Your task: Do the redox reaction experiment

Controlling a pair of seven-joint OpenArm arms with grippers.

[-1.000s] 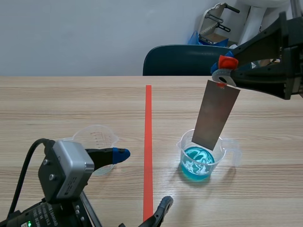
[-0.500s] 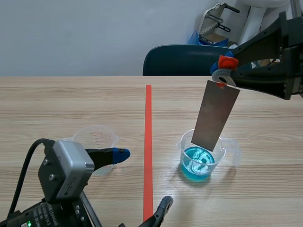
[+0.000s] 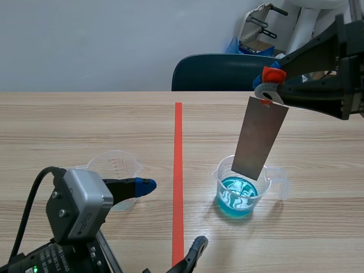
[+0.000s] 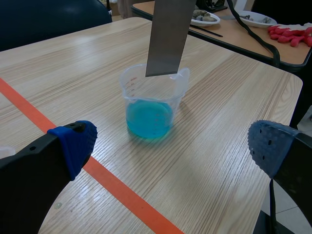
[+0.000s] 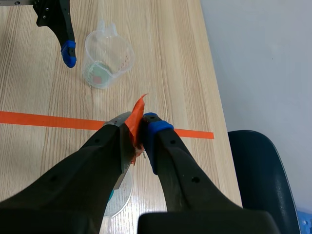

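A clear beaker holding blue liquid stands right of the red tape line. A grey metal strip hangs tilted over it, its lower end just inside the rim, above the liquid. My right gripper is shut on the strip's top, where an orange tag sticks out between the fingers. In the left wrist view the beaker and strip lie ahead of my open left gripper. An empty clear beaker stands left of the line, beside the left gripper's blue fingertip.
A dark blue chair stands behind the table's far edge. The red tape line runs down the table's middle. In the left wrist view another table with dishes and red items lies beyond the table's edge.
The strip's lower end has stayed at about the same height over the beaker; the blue liquid is swirling. The left arm has kept still.
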